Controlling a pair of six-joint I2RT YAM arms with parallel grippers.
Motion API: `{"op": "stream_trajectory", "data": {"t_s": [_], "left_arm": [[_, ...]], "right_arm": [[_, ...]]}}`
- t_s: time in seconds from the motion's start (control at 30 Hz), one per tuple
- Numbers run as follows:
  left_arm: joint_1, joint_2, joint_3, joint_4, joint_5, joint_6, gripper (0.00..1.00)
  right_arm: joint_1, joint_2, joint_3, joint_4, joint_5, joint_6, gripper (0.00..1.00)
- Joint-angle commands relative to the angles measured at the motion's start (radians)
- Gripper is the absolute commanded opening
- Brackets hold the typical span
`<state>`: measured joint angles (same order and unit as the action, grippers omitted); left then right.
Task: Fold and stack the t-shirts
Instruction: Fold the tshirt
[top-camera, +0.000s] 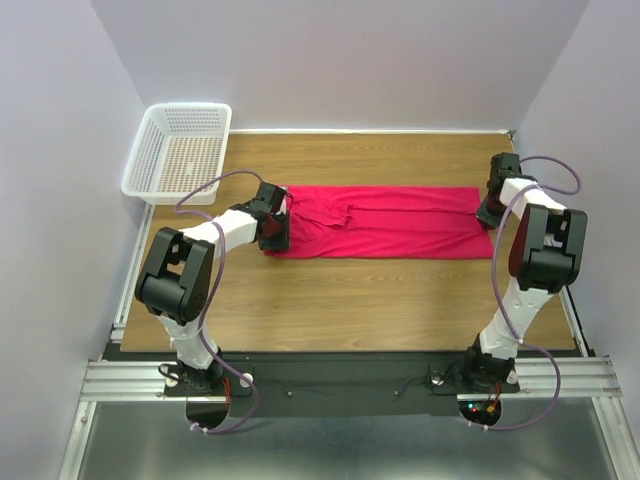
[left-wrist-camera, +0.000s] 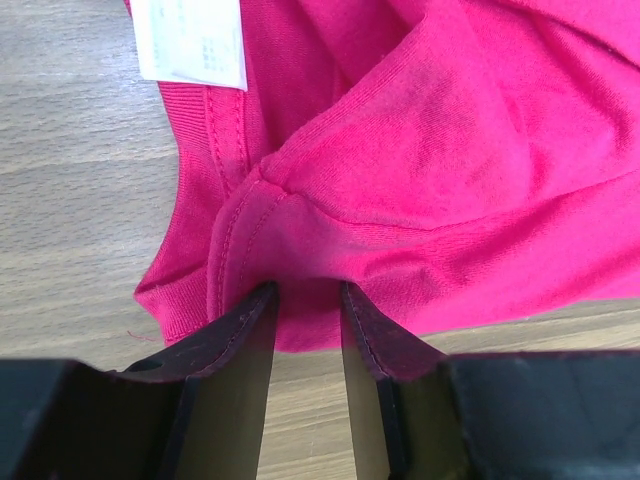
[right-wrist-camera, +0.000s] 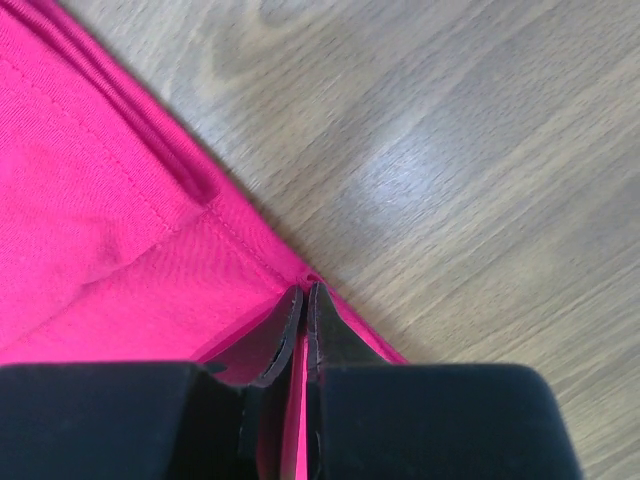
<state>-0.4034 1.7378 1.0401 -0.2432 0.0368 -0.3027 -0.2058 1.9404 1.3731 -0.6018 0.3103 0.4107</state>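
From above, the crimson-pink t-shirt (top-camera: 385, 222) lies as one long folded band across the wooden table (top-camera: 350, 310), stretched between the two arms. The left gripper (top-camera: 274, 226) sits at its collar end and the right gripper (top-camera: 489, 211) at its hem end. The white mesh basket (top-camera: 142, 170) stands well apart, beyond the left gripper and to its left, out of play. Now the left wrist view: the jaws stand apart, straddling a bunched edge of cloth right at their tips. Wood shows in the gap below it, so nothing is pinched there yet, and the white neck label (left-wrist-camera: 190, 40) lies ahead and to the left of the tips. Over to the right wrist view: those jaws are clenched tight on the middle of the hem edge with pink fabric caught between them, and bare wood lies ahead and to the right. My read is that an end-to-end fold needs both ends held. So the left should bite down through all the layers before anything lifts, and then both should rise level and together. Otherwise the band may sag, twist and fall open on the loose side.
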Motion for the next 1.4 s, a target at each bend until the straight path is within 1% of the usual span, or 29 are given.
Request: {"op": "stream_trajectory", "data": {"t_s": [0.0,0.13,0.17,0.2,0.23,0.3,0.43,0.57,0.6,0.7,0.77,0.8,0.83,0.87,1.0,1.03,1.07,1.1,1.17,1.27,1.37], "left_arm": [[0.015,-0.004,-0.048,-0.03,-0.015,-0.006,0.42],[0.015,-0.018,-0.04,-0.033,-0.006,-0.007,0.44],[0.015,-0.023,-0.034,-0.033,0.001,-0.012,0.45],[0.015,-0.03,-0.023,-0.039,0.006,-0.013,0.47],[0.015,-0.049,-0.015,-0.042,0.015,-0.019,0.48],[0.015,-0.069,0.009,-0.048,0.023,-0.027,0.52],[0.015,-0.119,0.054,-0.068,0.029,-0.045,0.59],[0.015,-0.121,0.067,-0.067,0.017,-0.049,0.6],[0.015,-0.115,0.067,-0.067,0.012,-0.047,0.56],[0.015,-0.081,0.054,-0.038,0.014,-0.049,0.47],[0.015,-0.052,0.052,-0.034,0.006,-0.05,0.46],[0.015,-0.043,0.049,-0.031,-0.001,-0.052,0.42],[0.017,-0.028,0.048,-0.027,-0.006,-0.052,0.41],[0.017,-0.023,0.044,-0.024,-0.027,-0.053,0.4],[0.043,-0.003,0.018,-0.019,-0.028,-0.056,0.35],[0.063,0.002,0.011,-0.015,-0.028,-0.056,0.33],[0.072,0.008,0.003,-0.016,-0.058,-0.058,0.31],[0.083,0.012,-0.012,-0.015,-0.058,-0.058,0.25],[0.112,0.011,-0.032,-0.015,-0.06,-0.062,0.24],[0.147,-0.001,-0.081,-0.015,-0.046,-0.064,0.24],[0.155,-0.03,-0.11,-0.011,-0.041,-0.07,0.24]], "right_arm": [[-0.015,-0.032,0.009,0.008,0.038,-0.009,0.09],[-0.015,-0.034,0.012,0.007,-0.005,-0.003,0.23],[-0.017,-0.061,0.011,0.007,-0.026,0.003,0.27],[-0.015,-0.078,0.006,0.007,-0.063,0.01,0.35],[-0.015,-0.096,-0.009,0.007,-0.085,0.019,0.39],[-0.015,-0.159,-0.031,0.007,-0.128,0.033,0.42],[-0.015,-0.259,-0.109,0.007,-0.209,0.06,0.43],[-0.015,-0.331,-0.209,0.016,-0.292,0.086,0.4],[-0.015,-0.34,-0.245,0.022,-0.301,0.086,0.38],[-0.015,-0.344,-0.291,0.043,-0.263,0.082,0.35],[-0.015,-0.322,-0.301,0.06,-0.263,0.083,0.35],[-0.017,-0.316,-0.305,0.069,-0.263,0.086,0.35],[-0.017,-0.313,-0.321,0.094,-0.26,0.089,0.35],[-0.017,-0.304,-0.328,0.103,-0.251,0.1,0.34],[-0.027,-0.279,-0.37,0.151,-0.215,0.114,0.3],[-0.04,-0.262,-0.379,0.16,-0.205,0.117,0.29],[-0.047,-0.256,-0.397,0.175,-0.203,0.119,0.29],[-0.066,-0.241,-0.404,0.178,-0.191,0.119,0.29],[-0.082,-0.236,-0.419,0.183,-0.166,0.116,0.28],[-0.144,-0.239,-0.445,0.188,-0.162,0.117,0.28],[-0.152,-0.25,-0.447,0.186,-0.143,0.112,0.28]]}}
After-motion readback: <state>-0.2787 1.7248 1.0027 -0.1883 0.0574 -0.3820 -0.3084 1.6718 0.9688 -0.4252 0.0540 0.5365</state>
